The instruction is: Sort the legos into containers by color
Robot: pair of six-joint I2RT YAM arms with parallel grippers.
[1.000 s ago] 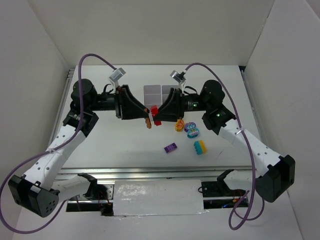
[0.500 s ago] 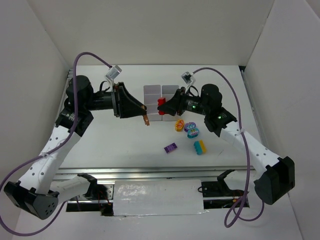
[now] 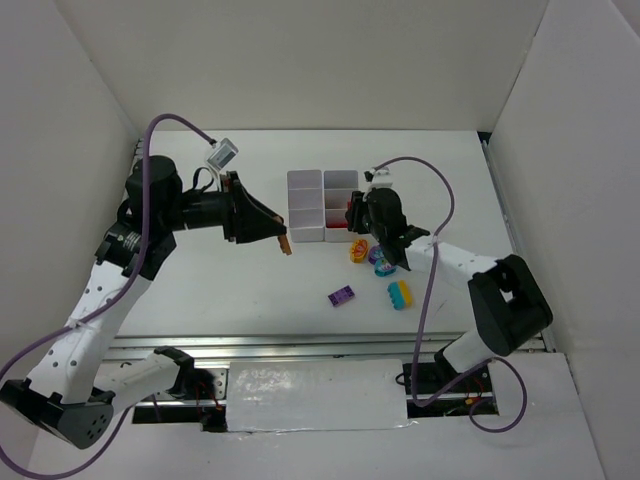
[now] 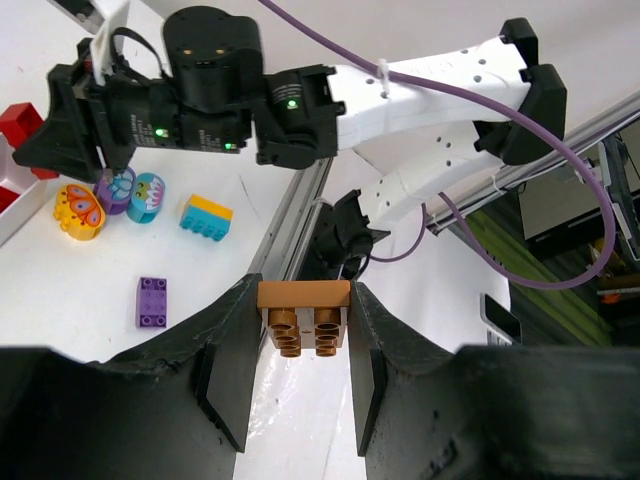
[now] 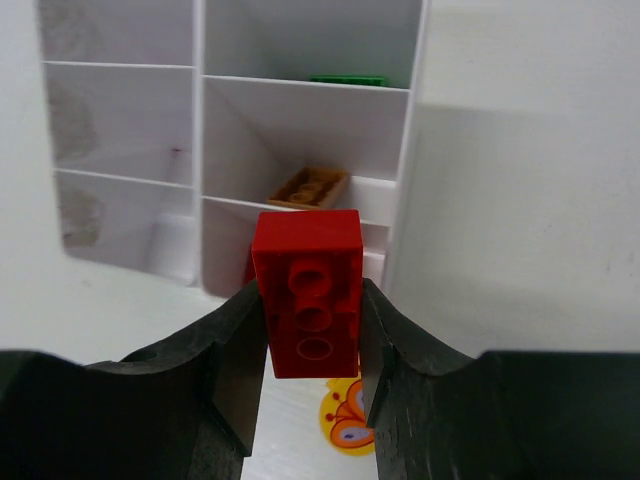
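My right gripper [image 5: 310, 296] is shut on a red lego [image 5: 307, 285] and hovers at the near right corner of the white containers [image 3: 305, 178]. In that view an orange lego [image 5: 310, 186] lies in the middle right compartment and a green one [image 5: 347, 80] in the far right one. My left gripper [image 4: 304, 300] is shut on an orange-brown lego [image 4: 304, 315], held above the table left of the containers, seen from above at the left gripper [image 3: 283, 241]. Loose legos lie in front: a yellow butterfly one [image 3: 357, 251], a purple one [image 3: 341, 296] and a blue-and-yellow one [image 3: 400, 294].
Two small round pieces, purple [image 3: 380, 254] and teal [image 3: 386, 266], sit beside the butterfly brick under the right forearm. White walls enclose the table on the left, back and right. A metal rail [image 3: 300, 345] runs along the near edge.
The left gripper stayed nearly in place with its orange brick. The right gripper carried the red brick rightward and away, to the containers' near right corner, and its arm dropped low over the table.
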